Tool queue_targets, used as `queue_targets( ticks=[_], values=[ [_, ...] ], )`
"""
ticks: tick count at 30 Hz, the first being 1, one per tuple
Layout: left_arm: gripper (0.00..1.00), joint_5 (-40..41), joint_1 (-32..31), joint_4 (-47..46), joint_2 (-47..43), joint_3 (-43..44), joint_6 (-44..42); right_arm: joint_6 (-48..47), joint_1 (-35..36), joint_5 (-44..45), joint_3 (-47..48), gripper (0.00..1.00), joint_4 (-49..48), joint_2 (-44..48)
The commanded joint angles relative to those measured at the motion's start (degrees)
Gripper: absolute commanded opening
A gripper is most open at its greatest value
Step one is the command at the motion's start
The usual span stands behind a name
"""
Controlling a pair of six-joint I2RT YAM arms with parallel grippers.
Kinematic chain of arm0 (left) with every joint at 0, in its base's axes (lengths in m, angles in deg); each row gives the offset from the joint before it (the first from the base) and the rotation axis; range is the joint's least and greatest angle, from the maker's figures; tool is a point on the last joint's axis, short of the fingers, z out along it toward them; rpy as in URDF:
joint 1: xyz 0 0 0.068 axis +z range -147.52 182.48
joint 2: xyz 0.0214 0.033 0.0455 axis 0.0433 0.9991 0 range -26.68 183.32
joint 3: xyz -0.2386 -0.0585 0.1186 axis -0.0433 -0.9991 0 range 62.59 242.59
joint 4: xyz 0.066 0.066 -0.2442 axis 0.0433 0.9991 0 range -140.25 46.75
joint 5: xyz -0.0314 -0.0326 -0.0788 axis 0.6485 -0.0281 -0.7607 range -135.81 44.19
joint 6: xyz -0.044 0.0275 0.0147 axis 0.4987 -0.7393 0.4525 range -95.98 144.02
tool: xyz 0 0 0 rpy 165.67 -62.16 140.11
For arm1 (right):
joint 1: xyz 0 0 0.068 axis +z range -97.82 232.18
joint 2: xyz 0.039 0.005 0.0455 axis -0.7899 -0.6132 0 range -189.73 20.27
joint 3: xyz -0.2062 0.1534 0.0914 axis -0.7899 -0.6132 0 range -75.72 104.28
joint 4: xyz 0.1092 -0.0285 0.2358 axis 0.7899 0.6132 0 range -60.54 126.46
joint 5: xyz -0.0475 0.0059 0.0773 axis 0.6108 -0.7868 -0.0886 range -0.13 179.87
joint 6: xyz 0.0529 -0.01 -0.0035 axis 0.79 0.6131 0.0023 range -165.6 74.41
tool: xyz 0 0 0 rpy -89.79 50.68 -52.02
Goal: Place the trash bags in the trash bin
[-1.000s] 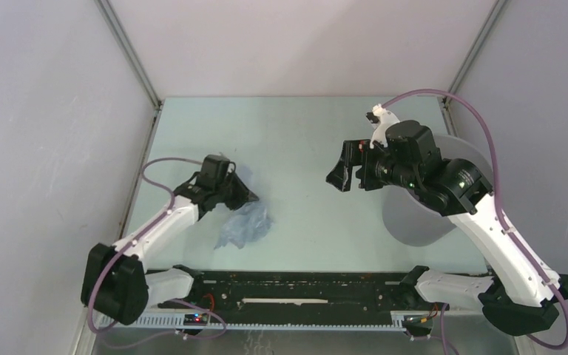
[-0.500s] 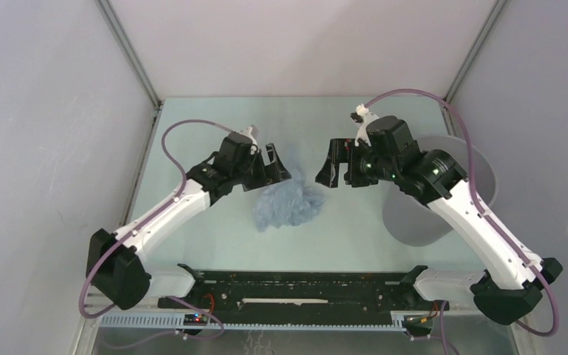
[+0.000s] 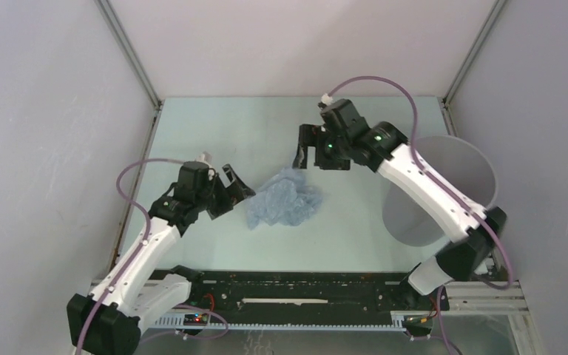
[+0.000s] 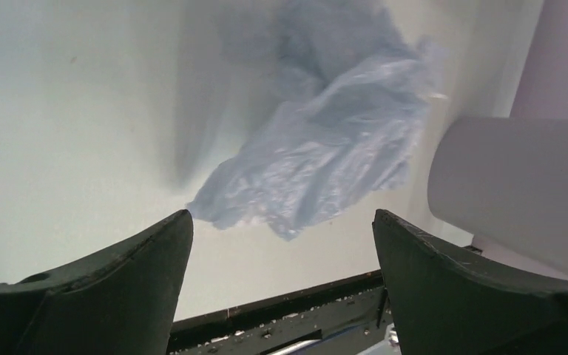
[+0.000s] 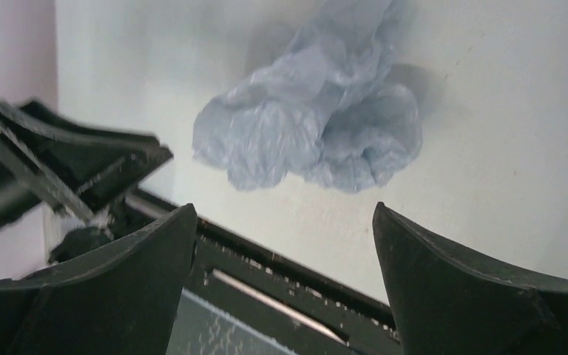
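Note:
The trash bag (image 3: 285,204), a crumpled pale blue film, lies loose on the table's middle, held by neither gripper. My left gripper (image 3: 238,188) stands open just left of it, its jaws wide and empty; in the left wrist view the bag (image 4: 325,148) lies ahead of the gripper (image 4: 282,216). My right gripper (image 3: 305,157) hangs open just behind and above the bag, which shows beyond the gripper (image 5: 285,211) as a wad (image 5: 318,133). The light grey trash bin (image 3: 414,222) stands at the right, partly hidden by the right arm, and shows again in the left wrist view (image 4: 518,185).
The black base rail (image 3: 303,285) runs along the near edge. Grey walls with metal posts (image 3: 129,52) close in the table on the left, back and right. My left gripper (image 5: 81,163) shows in the right wrist view, left of the bag.
My left gripper carried the bag toward the middle, opened, let it go and drew back left. The right arm swung left, away from the bin, to just above the bag.

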Motion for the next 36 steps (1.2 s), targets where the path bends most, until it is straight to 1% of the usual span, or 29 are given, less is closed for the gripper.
queue_targets(
  ticks=[1,5,8,10,12,17,22,26,30,36],
  values=[
    [0.96,-9.4,5.7,-4.2,-2.6,-6.7,6.1,6.8,2.5,13.3,11.2,1.00,6.6,-9.2],
    [0.96,-12.8,7.6,-7.7,-2.5,-12.2,7.8,12.7,2.5,22.4,22.8,1.00,13.2,-19.7],
    [0.96,-13.3,7.8,-8.2,-1.8,-14.0,7.7,16.0,0.9,25.3,29.9,1.00,16.9,-27.2],
    [0.96,-13.1,7.7,-6.7,-1.8,-13.8,6.6,17.5,-0.2,25.7,34.9,1.00,19.0,-32.2],
    [0.96,-12.3,7.7,-4.6,-2.3,-13.0,5.2,17.5,-0.9,26.6,37.8,1.00,19.4,-36.3],
    [0.98,-10.6,7.8,0.1,-4.0,-12.6,2.6,15.2,-1.8,26.3,38.2,0.99,14.9,-44.0],
    [1.00,-8.3,7.8,4.3,-8.1,-10.6,0.6,12.6,-2.6,24.3,38.7,0.99,10.9,-49.3],
    [1.00,-7.1,7.7,7.8,-6.3,-7.0,-2.4,10.2,-3.1,23.2,38.3,0.99,7.6,-52.1],
    [1.00,-5.7,7.8,8.8,-3.8,-4.2,-4.1,8.0,-3.2,19.9,37.6,0.92,4.7,-53.8],
    [1.00,-5.0,7.8,8.9,-0.9,-1.9,-5.4,5.2,-3.5,17.6,36.9,0.83,0.4,-55.9]
  ],
)
